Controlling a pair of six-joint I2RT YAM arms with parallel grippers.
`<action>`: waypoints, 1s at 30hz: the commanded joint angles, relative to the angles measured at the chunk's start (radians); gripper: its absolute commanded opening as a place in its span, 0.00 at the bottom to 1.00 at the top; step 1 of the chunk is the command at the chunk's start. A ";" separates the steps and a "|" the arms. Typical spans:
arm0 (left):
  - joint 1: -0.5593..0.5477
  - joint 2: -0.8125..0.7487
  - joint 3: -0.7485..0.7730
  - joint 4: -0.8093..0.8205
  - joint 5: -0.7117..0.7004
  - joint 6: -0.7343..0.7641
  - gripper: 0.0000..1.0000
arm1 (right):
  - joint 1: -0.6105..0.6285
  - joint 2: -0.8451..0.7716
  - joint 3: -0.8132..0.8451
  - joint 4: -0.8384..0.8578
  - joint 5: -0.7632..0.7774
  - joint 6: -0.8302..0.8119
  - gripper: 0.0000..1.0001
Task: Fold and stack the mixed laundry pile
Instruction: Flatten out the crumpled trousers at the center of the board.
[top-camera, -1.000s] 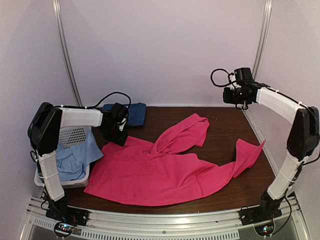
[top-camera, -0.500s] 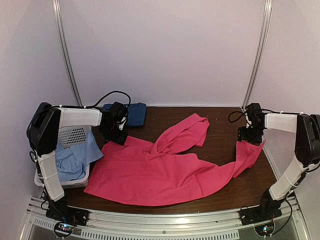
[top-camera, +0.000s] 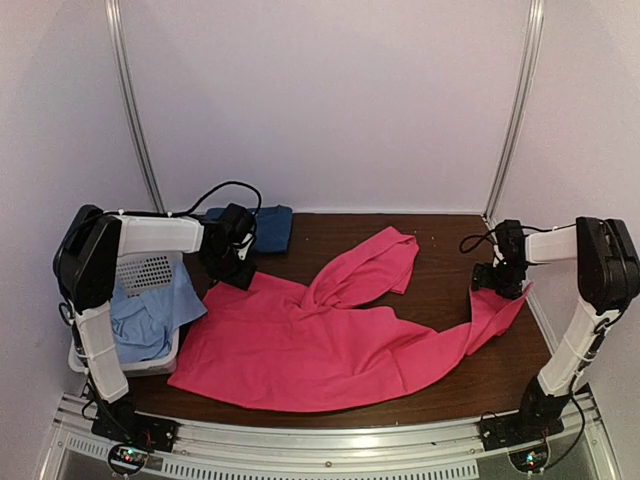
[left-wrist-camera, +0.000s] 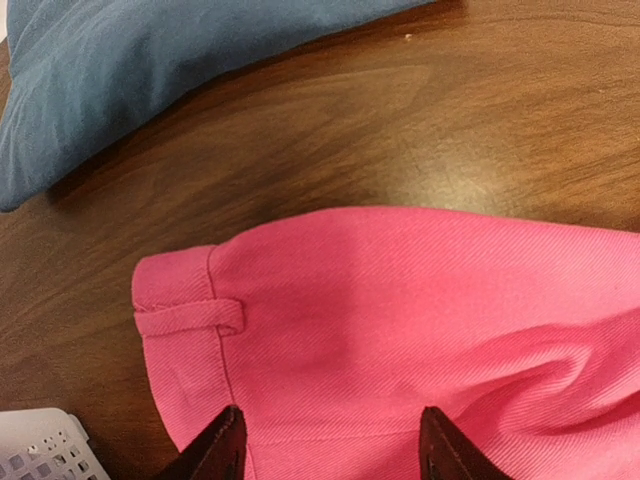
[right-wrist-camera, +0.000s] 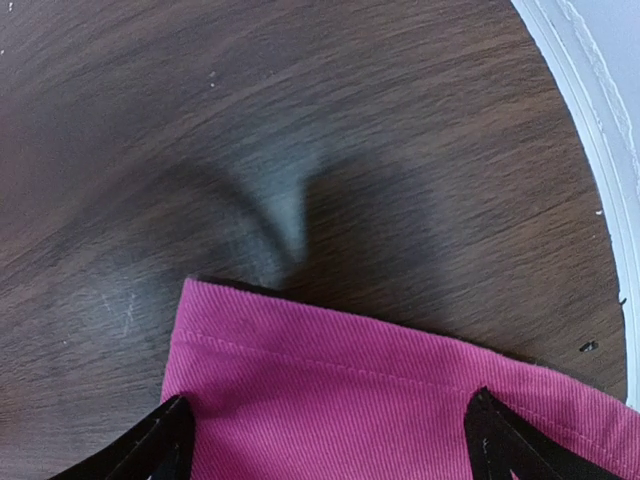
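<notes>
Your left claw (left-wrist-camera: 330, 445) stands with its fingers apart, straddling a hemmed corner of the magenta-pink shirt (left-wrist-camera: 400, 330). The shirt lies flat on the counter (left-wrist-camera: 400, 130), between and ahead of those fingers. You cannot tell whether the fingers press the cloth. The dark blue T-shirt (left-wrist-camera: 150, 70) lies farther ahead and to the left, apart from the shirt. Just left of this claw stands the white slotted basket (top-camera: 148, 270), holding the pale light-blue cloth (top-camera: 150, 315). Your right claw (right-wrist-camera: 330, 435) is spread wide, with another hemmed edge of the shirt between its fingers and bare counter ahead.
</notes>
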 joint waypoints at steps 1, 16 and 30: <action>-0.004 -0.022 -0.011 0.041 0.019 -0.007 0.60 | -0.002 -0.023 0.019 0.020 -0.016 0.031 0.95; -0.004 -0.009 -0.010 0.051 0.017 -0.007 0.60 | 0.045 0.121 0.108 -0.023 0.059 0.021 0.90; -0.004 -0.008 -0.017 0.055 0.008 -0.011 0.60 | 0.073 0.175 0.184 -0.027 -0.009 0.008 0.00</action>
